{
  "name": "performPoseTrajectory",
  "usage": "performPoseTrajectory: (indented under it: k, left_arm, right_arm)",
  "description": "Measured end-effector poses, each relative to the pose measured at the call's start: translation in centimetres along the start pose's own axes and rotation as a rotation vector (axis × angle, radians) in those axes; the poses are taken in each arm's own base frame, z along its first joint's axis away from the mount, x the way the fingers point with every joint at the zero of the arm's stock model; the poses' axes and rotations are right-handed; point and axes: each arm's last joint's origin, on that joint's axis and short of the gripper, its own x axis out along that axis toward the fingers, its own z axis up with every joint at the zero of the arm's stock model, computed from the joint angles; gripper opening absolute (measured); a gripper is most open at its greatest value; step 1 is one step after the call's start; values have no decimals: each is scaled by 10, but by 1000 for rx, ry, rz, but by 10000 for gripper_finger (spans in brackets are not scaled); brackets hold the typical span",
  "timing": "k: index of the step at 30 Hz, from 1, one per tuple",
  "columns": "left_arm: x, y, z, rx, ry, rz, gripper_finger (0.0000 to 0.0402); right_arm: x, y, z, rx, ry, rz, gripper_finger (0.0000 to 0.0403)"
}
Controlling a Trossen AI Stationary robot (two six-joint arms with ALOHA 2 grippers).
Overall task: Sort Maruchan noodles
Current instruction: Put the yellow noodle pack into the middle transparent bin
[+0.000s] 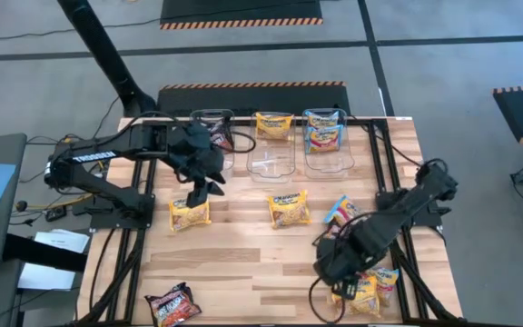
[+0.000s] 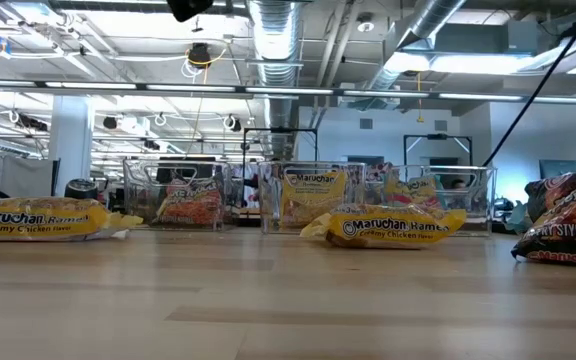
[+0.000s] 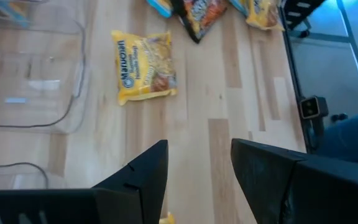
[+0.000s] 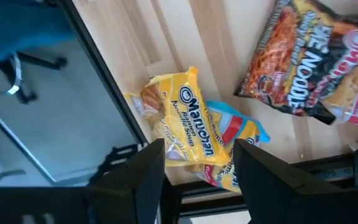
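Maruchan packets lie flat on the wooden table. One yellow packet (image 1: 189, 214) sits left of centre, another yellow one (image 1: 289, 208) (image 3: 143, 65) at the centre, and a blue one (image 1: 341, 211) beside it. A dark packet (image 1: 172, 304) lies at the near edge. A small pile (image 1: 368, 291) rests near the right edge, where the right wrist view shows a yellow packet (image 4: 185, 127), a blue packet (image 4: 236, 134) and a dark packet (image 4: 303, 62). My left gripper (image 1: 198, 196) (image 3: 197, 149) hovers open well above the left yellow packet. My right gripper (image 1: 339, 275) (image 4: 197, 149) hangs open over the pile.
Three clear tubs stand along the far edge: the left tub (image 1: 214, 138) holds a dark packet, the middle tub (image 1: 271, 156) a yellow one, the right tub (image 1: 327, 156) blue ones. A black frame rail (image 1: 398, 182) runs along the right edge. Bare wood (image 1: 252, 263) lies between the arms.
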Motion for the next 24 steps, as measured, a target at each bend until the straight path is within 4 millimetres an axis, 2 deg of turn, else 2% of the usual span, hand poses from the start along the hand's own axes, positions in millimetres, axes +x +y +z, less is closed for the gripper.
performPoseTrajectory:
  k: [7, 14, 19, 24]
  left_arm:
    - [2, -11, -1, 28, 9, -32, 162]
    - [4, -20, -3, 43, 25, -55, 162]
    - [4, -24, -5, 43, 44, -53, 162]
    - [5, -27, -7, 51, 63, -23, 162]
  right_arm:
    - [38, 19, 5, -48, 92, -79, 215]
    - [70, 31, 11, -54, 172, -140, 215]
    - [81, 34, 14, -65, 231, -124, 215]
    - [81, 42, 17, -68, 194, -45, 215]
